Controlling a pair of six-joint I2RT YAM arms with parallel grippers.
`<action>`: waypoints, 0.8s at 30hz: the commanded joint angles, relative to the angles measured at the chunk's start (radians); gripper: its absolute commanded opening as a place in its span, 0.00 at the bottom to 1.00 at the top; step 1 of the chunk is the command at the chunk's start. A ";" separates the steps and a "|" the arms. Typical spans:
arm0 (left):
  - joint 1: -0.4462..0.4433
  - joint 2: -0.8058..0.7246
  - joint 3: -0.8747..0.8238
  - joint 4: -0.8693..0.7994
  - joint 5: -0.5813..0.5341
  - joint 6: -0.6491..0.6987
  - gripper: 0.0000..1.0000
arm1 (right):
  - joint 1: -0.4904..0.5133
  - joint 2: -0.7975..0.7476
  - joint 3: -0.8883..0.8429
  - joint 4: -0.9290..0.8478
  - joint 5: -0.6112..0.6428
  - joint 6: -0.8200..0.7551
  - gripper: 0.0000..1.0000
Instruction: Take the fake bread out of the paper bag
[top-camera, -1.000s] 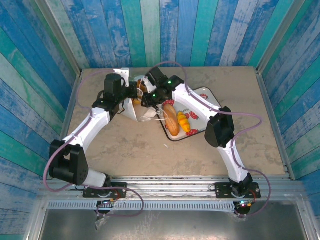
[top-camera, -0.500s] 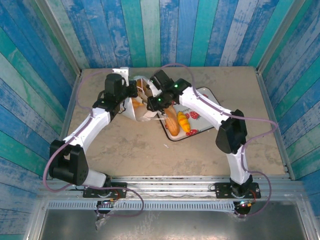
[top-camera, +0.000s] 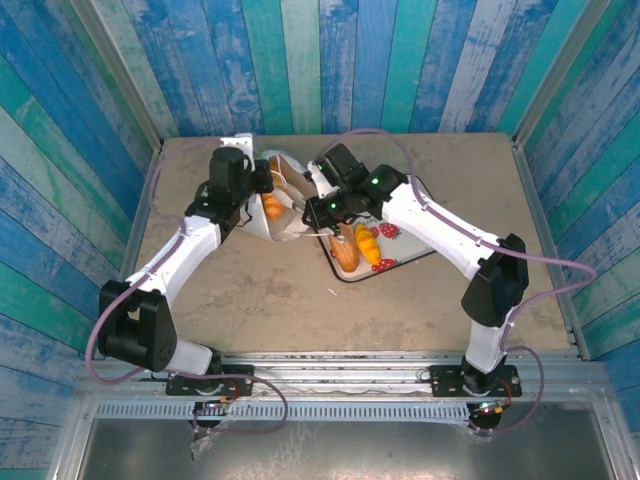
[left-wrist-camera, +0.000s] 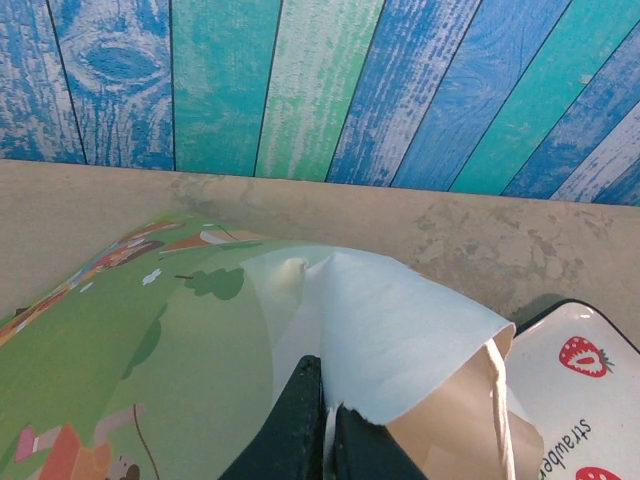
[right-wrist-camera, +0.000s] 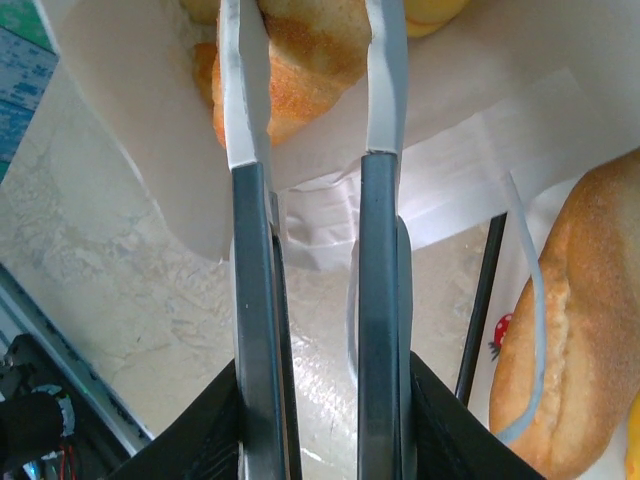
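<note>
bag (left-wrist-camera: 400, 340): thin creased white paper, rim pinched by closed left gripper (left-wrist-camera: 322, 420) | croissant (right-wrist-camera: 300, 50): ridged, golden, in bag mouth between narrowly parted right gripper (right-wrist-camera: 312, 20) fingers, grip unclear | loaf (top-camera: 344, 252): smooth, on tray (top-camera: 400, 252) | change: right elbow (top-camera: 495, 285) swung outward
</note>
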 joint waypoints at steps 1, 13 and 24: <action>-0.002 -0.073 0.008 0.011 -0.024 -0.016 0.07 | 0.014 -0.084 -0.015 -0.011 0.018 -0.003 0.13; -0.002 -0.087 0.037 -0.049 -0.117 -0.027 0.06 | 0.018 -0.229 -0.103 -0.169 0.048 -0.063 0.14; 0.001 -0.086 0.009 -0.053 -0.162 -0.056 0.06 | 0.017 -0.444 -0.245 -0.183 0.057 0.021 0.14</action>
